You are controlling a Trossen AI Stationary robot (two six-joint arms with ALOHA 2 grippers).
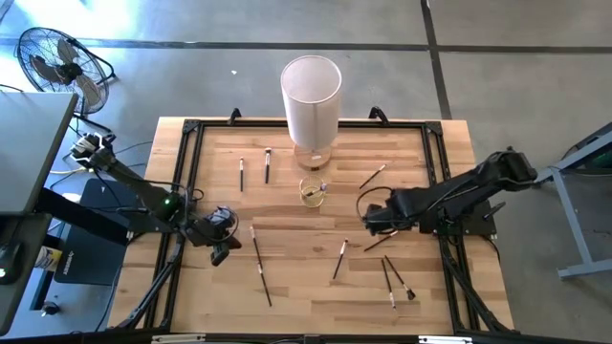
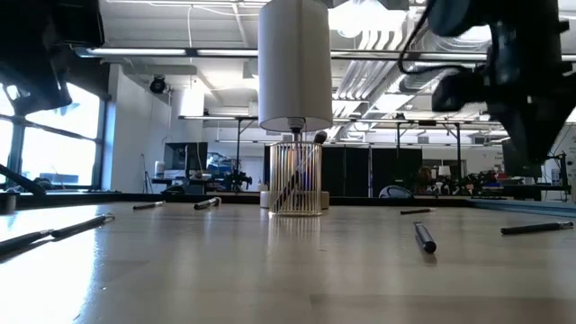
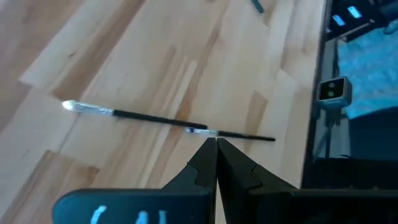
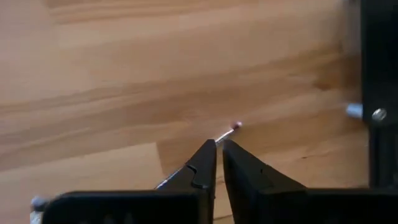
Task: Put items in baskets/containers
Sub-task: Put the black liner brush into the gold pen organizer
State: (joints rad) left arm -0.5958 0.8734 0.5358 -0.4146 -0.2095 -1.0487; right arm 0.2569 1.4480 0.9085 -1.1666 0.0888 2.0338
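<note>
Thin makeup brushes lie flat and scattered on the wooden table (image 1: 287,220). The small gold wire cup (image 1: 313,192) stands at mid-table in front of the tall white cylinder (image 1: 311,96) and holds one brush aslant. My left gripper (image 1: 221,254) is shut above the table's left part. In the left wrist view its tips (image 3: 216,142) point at a long dark brush with a pale end (image 3: 161,118). My right gripper (image 1: 366,222) hangs over the right part, pointing down, its fingers (image 4: 218,146) a narrow gap apart. A thin brush (image 4: 229,130) lies on the wood beneath them.
More brushes lie at the far left (image 1: 242,173), far right (image 1: 373,176), near middle (image 1: 339,258) and near right (image 1: 394,279). A black frame (image 1: 186,129) runs round the table. A fan (image 1: 57,62) stands on the floor beyond the left corner.
</note>
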